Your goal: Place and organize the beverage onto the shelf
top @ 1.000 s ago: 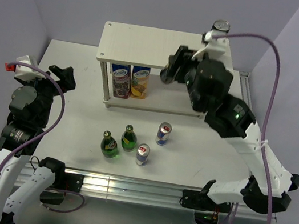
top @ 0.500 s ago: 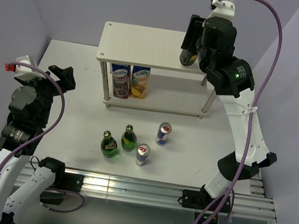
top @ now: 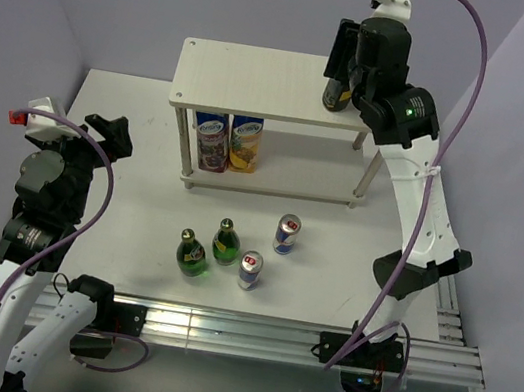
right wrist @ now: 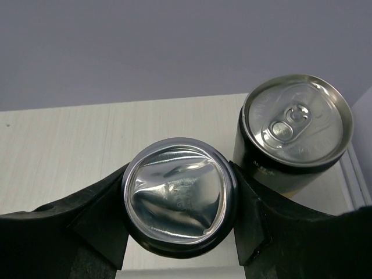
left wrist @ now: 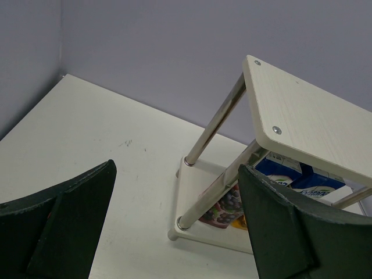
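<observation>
My right gripper [right wrist: 179, 200] is shut on a tall black can [right wrist: 179, 195], whose dented silver end faces the wrist camera. It is over the right end of the shelf's top board [top: 252, 78]. Close beside it on that board stands a second black can [right wrist: 296, 125], pull tab up. In the top view the right gripper [top: 344, 66] hides most of both; one dark can [top: 335, 97] shows below it. Two green bottles [top: 192, 255] [top: 225, 242] and two blue-and-silver cans [top: 286, 233] [top: 249, 270] stand on the table in front. My left gripper [top: 110, 134] is open at the table's left, holding nothing.
Two juice cartons [top: 213, 140] [top: 245, 142] stand at the left of the lower board. The left wrist view shows the shelf's left corner [left wrist: 308, 116], its metal legs [left wrist: 218, 122] and bare table [left wrist: 104, 139] to the left. Purple walls close in behind and to the right.
The right arm has moved from in front of the shelf to above the top board's right end, carrying the black can. The left arm has not moved.
</observation>
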